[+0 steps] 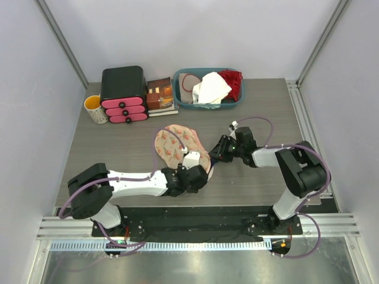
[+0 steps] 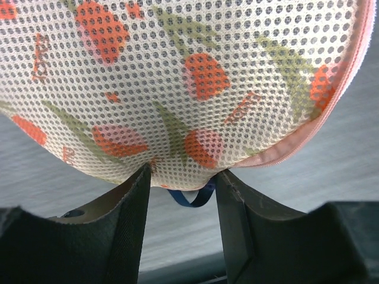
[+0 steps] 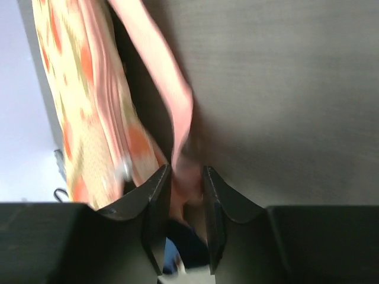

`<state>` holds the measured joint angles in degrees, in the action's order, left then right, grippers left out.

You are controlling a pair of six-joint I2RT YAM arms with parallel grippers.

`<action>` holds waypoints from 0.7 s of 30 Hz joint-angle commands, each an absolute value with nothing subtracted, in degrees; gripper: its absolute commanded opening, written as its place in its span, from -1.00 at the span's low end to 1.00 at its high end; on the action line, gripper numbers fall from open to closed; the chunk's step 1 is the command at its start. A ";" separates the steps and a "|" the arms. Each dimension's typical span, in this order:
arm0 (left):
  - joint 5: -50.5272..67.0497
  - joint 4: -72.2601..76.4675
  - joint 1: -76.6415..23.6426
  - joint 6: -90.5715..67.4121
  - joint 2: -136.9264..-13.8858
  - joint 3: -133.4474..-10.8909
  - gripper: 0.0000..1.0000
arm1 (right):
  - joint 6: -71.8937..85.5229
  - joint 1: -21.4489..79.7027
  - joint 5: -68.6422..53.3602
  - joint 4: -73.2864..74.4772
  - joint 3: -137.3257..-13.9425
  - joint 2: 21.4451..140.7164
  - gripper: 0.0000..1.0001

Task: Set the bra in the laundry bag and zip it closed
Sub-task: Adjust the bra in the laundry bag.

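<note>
The laundry bag, cream mesh with reddish print and pink zipper trim, lies in the middle of the table. My left gripper holds its near end: in the left wrist view the bag's bulging edge sits pinched between the fingertips of the gripper. A navy strap loop of the bra hangs out under the bag; more of it sticks out at the bag's right edge. My right gripper is at the bag's right edge. In the blurred right wrist view the gripper is shut on the pink trim, with a dark blue bit low between the fingers.
A teal basket at the back holds a white cloth and a red garment. A black box with pink drawers, a mug and a book stand at the back left.
</note>
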<state>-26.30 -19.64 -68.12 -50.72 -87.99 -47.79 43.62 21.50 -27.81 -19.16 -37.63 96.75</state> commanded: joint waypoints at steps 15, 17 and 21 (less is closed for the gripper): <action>-39.29 -32.60 -68.20 -54.40 -63.33 -39.91 0.19 | 51.97 37.45 -13.31 -14.46 -16.49 62.24 -0.32; -37.19 -32.09 -68.20 -55.19 -58.82 -37.54 0.15 | 45.57 35.09 -9.16 -4.37 -20.46 59.87 -0.18; -31.21 -25.42 -68.29 -52.39 -51.16 -35.07 -0.05 | 40.26 26.30 -13.24 -1.14 -28.71 62.56 0.18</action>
